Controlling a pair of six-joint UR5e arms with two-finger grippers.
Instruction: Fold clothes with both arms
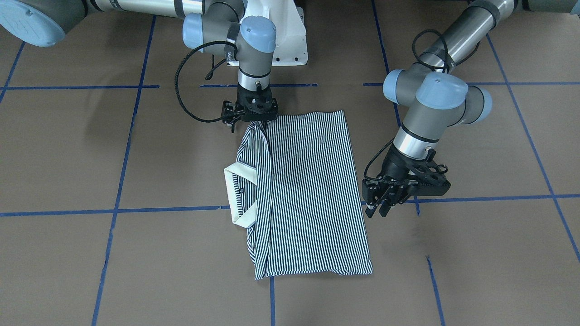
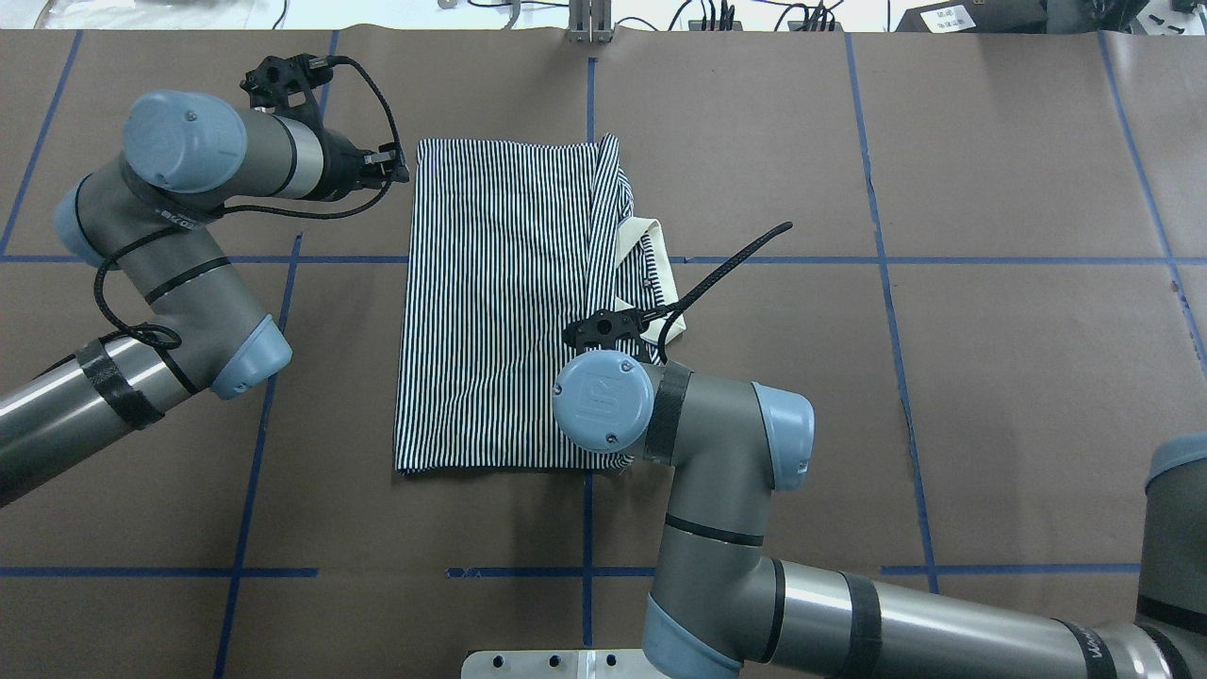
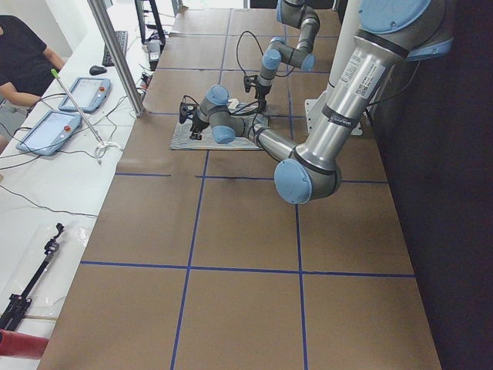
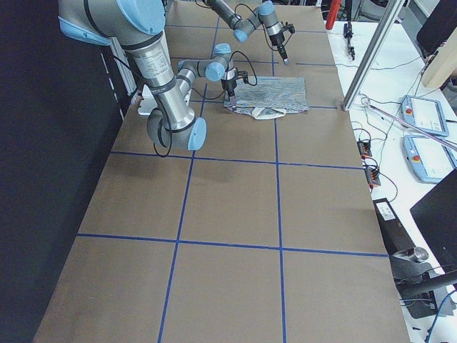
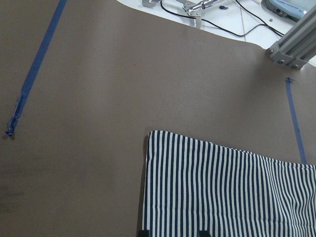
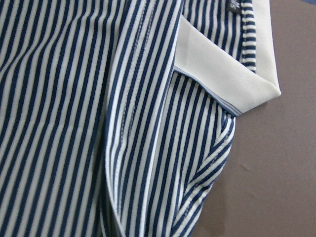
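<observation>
L gripper (image 1: pixel 377 210) apart in wrist cam; R gripper (image 1: pixel 256 120) at shirt (image 1: pixel 312 190), can't tell grip

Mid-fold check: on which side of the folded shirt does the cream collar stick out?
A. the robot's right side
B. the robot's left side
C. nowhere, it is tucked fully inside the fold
A: in the overhead view the collar pokes out past the right-hand edge of the shirt, the side the right arm comes in from.
</observation>
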